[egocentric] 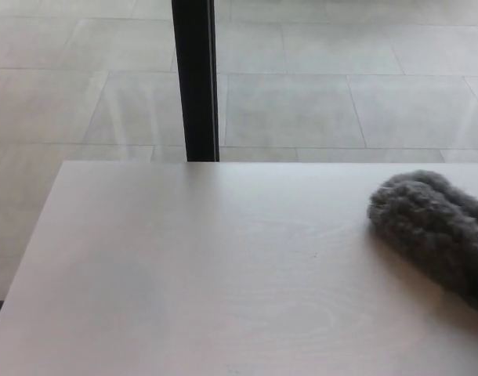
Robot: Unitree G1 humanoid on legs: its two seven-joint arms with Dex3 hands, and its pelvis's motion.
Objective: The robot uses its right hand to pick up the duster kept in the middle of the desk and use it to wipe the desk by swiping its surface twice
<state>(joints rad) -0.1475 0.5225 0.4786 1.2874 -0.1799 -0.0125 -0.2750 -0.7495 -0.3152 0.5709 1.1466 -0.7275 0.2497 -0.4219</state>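
A fluffy grey duster (431, 227) lies on the pale wooden desk (208, 274) at the right side of the head view, its far end running out past the right edge of the picture. Neither of my hands shows in this view, and whatever holds the duster is hidden beyond the frame.
A black vertical post (194, 78) stands just behind the desk's far edge, left of centre. Beyond it lies a grey tiled floor (317, 94). The desk's left edge (27, 258) runs diagonally down the left side.
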